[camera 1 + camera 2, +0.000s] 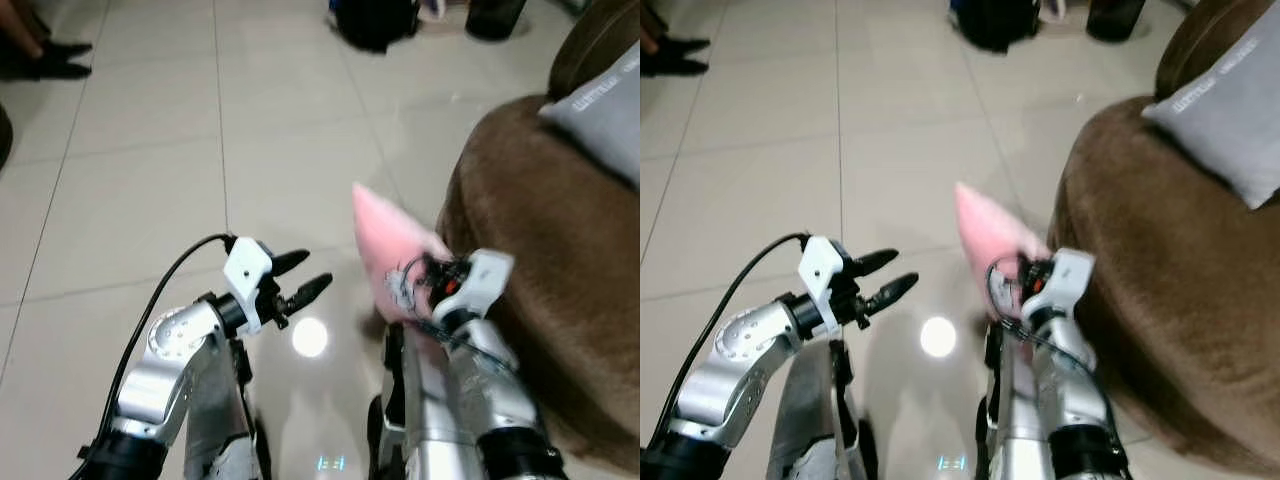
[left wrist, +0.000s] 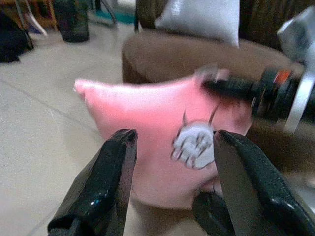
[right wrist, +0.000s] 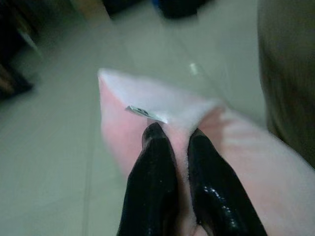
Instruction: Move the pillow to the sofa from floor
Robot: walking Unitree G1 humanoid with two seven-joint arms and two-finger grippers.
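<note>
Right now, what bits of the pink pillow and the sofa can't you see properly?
- Pink pillow: in the eye views the right gripper and its arm cover the lower part.
- Drawing on the pillow: too blurred in the left wrist view to tell what it is.
- Brown sofa: cut off by the picture's right edge.
- Writing on the grey cushion: too small to read.
- Left gripper: open, away from the pillow.

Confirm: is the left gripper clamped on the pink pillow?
No. The left gripper is open beside the pink pillow; the right gripper pinches it.
</note>
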